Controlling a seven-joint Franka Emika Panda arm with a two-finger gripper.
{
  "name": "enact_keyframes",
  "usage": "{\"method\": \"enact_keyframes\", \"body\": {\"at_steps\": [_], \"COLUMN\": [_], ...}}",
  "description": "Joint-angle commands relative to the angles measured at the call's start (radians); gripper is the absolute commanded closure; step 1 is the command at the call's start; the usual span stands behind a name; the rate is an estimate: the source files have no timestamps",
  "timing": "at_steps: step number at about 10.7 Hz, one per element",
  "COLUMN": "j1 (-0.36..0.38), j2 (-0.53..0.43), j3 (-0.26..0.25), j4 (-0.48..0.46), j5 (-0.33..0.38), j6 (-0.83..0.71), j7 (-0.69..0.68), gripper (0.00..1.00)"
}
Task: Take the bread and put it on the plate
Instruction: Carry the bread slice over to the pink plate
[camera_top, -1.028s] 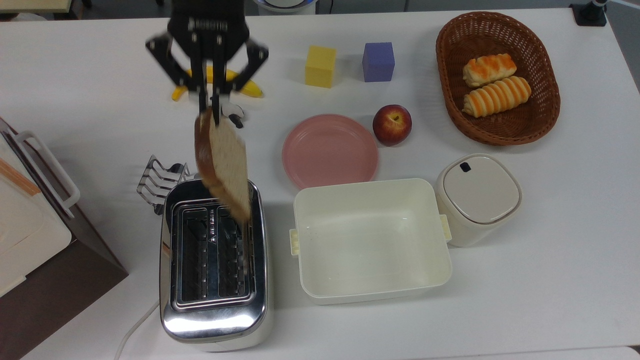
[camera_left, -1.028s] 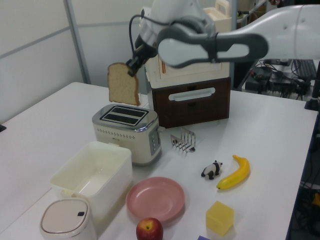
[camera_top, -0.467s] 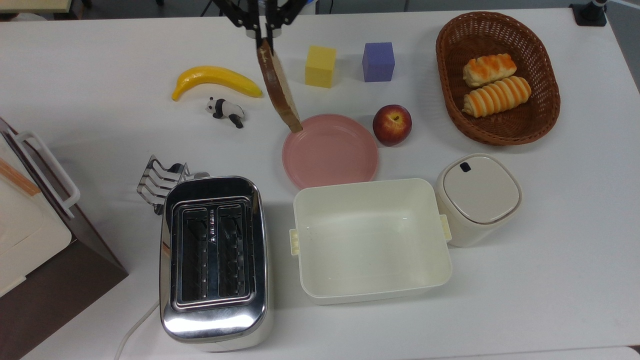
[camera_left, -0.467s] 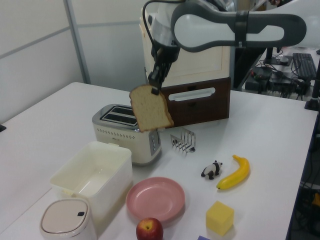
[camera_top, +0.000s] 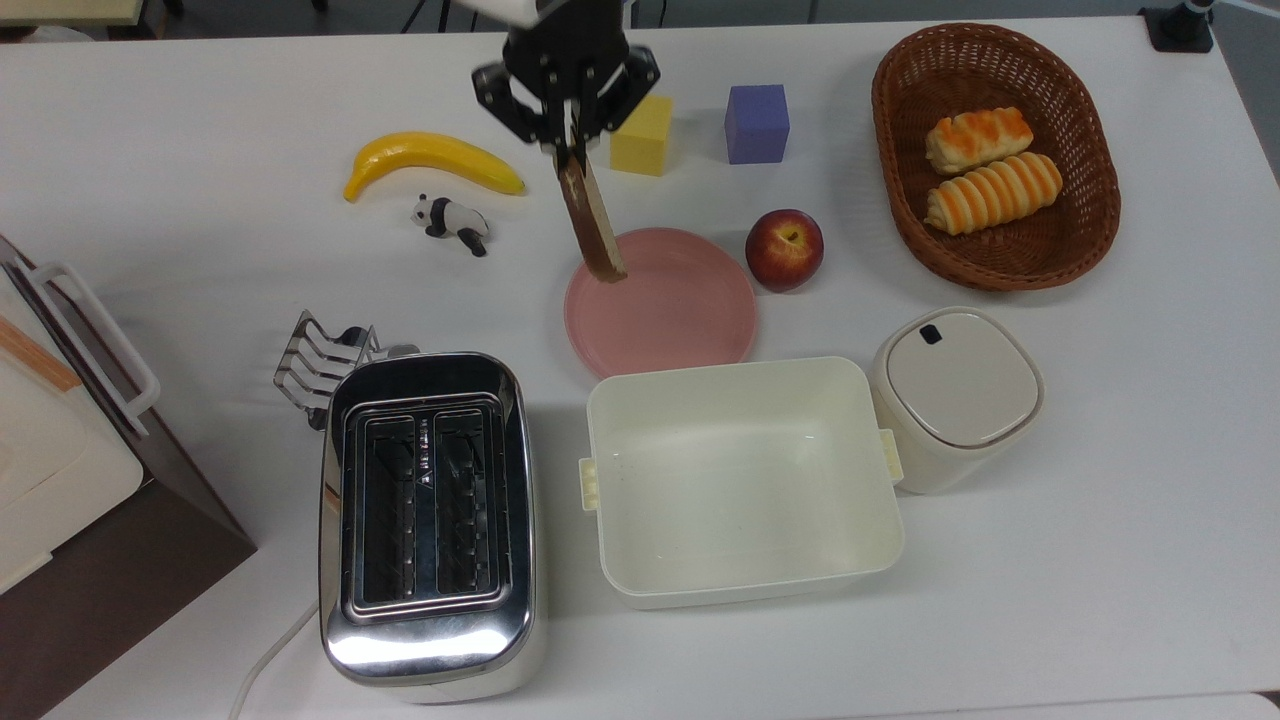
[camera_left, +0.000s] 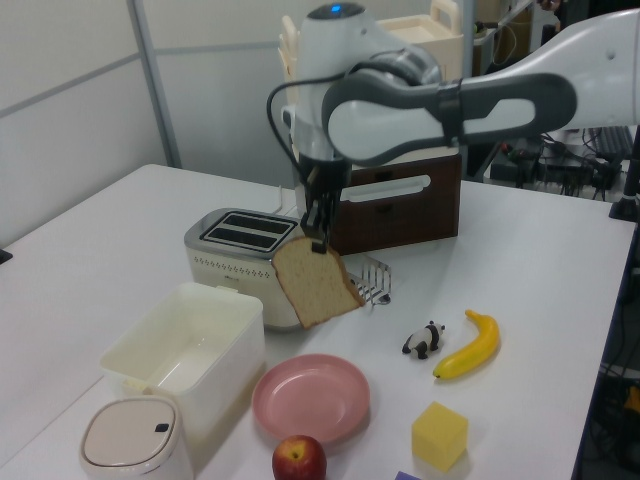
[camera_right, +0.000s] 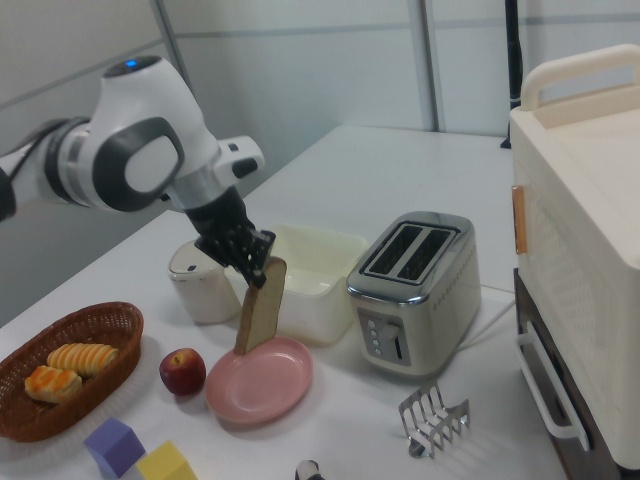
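Lowered toward the plate (camera_top: 680, 310) on the white table (camera_top: 1100, 500), the claw (camera_top: 570, 140) grips the bread (camera_left: 315, 282).

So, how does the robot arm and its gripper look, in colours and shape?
The arm has rounded white shells with grey joint sections and a small blue light on top. A black cable loops beside it. The gripper is black, built of open linkage bars with thin fingers.

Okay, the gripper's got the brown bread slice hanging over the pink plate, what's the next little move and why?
Probably lower a good way more, then open. The gripper is shut on the top edge of the speckled brown bread slice, which hangs upright. In the right view its bottom edge sits well above the round pink plate, near the rim, so a further descent should let it tip onto the plate.
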Motion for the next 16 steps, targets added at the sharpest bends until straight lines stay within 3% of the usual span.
{"method": "enact_keyframes", "body": {"at_steps": [1,7,16], "j1": [0.008,0.011,0.079], "j2": [0.034,0.068,0.068], "j3": [-0.007,-0.002,0.028], "j4": [-0.033,-0.057,-0.079], "j5": [0.010,-0.041,-0.024], "j6": [0.005,0.008,-0.011], "j7": [-0.052,-0.087,-0.075], "gripper": [1.00,1.00,1.00]}}
